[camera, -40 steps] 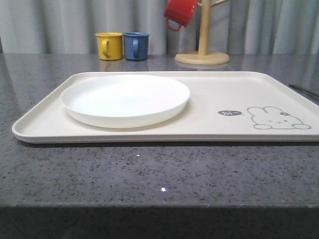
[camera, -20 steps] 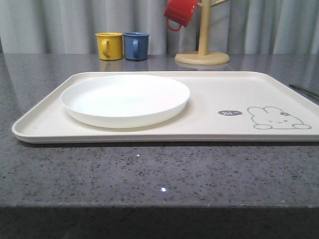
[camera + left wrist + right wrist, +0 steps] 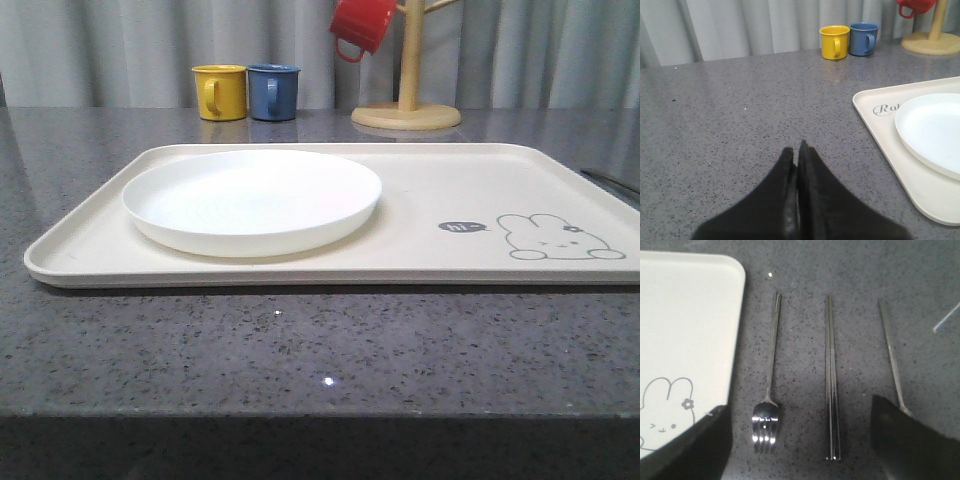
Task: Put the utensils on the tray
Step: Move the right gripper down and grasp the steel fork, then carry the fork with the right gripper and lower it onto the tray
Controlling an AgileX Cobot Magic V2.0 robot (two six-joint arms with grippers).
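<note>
The cream tray point(image 3: 420, 190) with the rabbit drawing lies on the grey counter, and the white plate point(image 3: 252, 198) rests on its left half. Beside the tray's right edge point(image 3: 685, 325) lie the fork point(image 3: 771, 375), the pair of chopsticks point(image 3: 830, 375) and the spoon point(image 3: 891, 357), side by side on the counter. The spoon's bowl is hidden behind one finger. My right gripper point(image 3: 799, 407) hangs open above the fork's tines and the chopstick ends, holding nothing. My left gripper point(image 3: 796, 149) is shut and empty over bare counter to the left of the tray point(image 3: 875, 125) and plate point(image 3: 935, 130).
A yellow mug point(image 3: 220, 92) and a blue mug point(image 3: 273, 92) stand at the back of the counter. A red mug point(image 3: 362, 25) hangs on a wooden mug tree point(image 3: 406, 110) behind the tray. A grey curtain closes the back. The counter's front edge runs below the tray.
</note>
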